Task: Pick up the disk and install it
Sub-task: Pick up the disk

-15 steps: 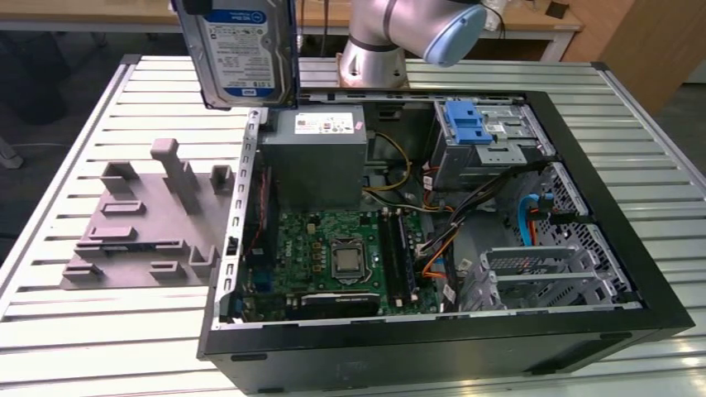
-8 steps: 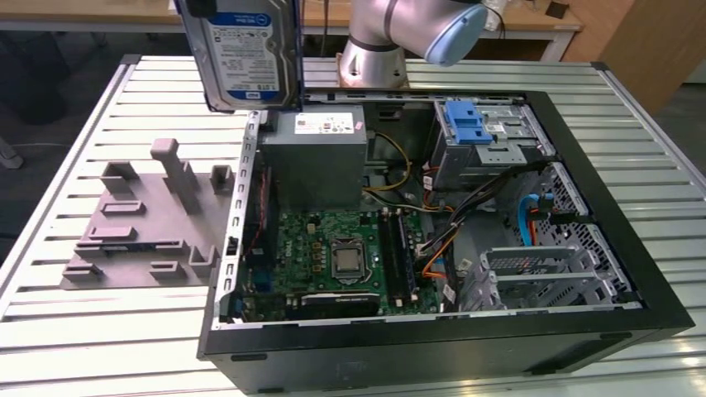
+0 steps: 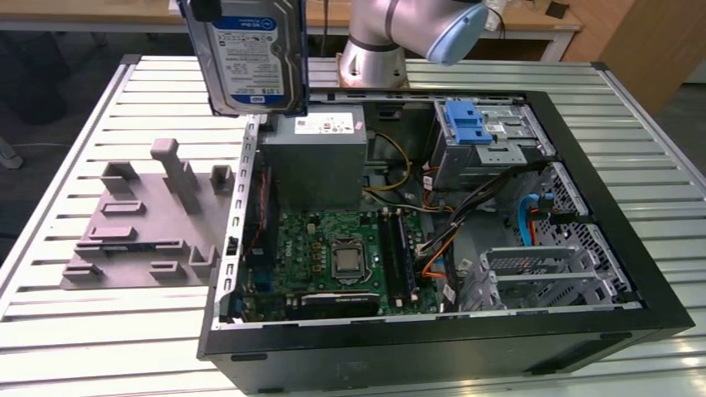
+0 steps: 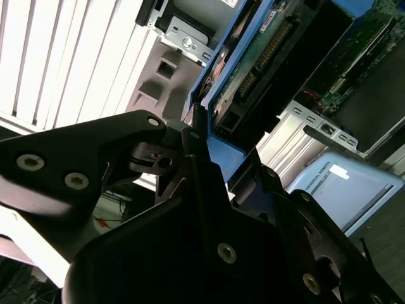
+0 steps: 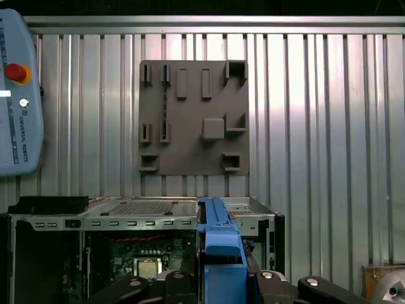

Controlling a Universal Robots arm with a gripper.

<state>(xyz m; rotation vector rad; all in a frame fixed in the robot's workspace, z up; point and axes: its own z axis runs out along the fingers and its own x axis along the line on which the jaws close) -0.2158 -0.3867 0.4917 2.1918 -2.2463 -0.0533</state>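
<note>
The disk (image 3: 250, 55) hangs upright, high above the table, over the open computer case's wall on the exterior view's left. Its blue-and-white label faces the exterior camera. In the second wrist view my gripper (image 4: 218, 149) is shut on the disk (image 4: 256, 66), with black fingers (image 4: 190, 136) clamping its blue plastic end; the green circuit side and connectors show beyond. In the first wrist view the disk's blue rail (image 5: 219, 237) stands edge-on between the gripper's (image 5: 221, 282) fingers, above the case below.
The open computer case (image 3: 646, 273) lies on a slatted metal table (image 3: 66, 331). Inside are a motherboard (image 3: 342, 248), a grey power-supply box (image 3: 314, 157) and a drive cage with blue latch (image 3: 480, 124). A grey fixture plate (image 3: 138, 223) lies beside the case. A teach pendant (image 5: 19, 95) sits at the table's edge.
</note>
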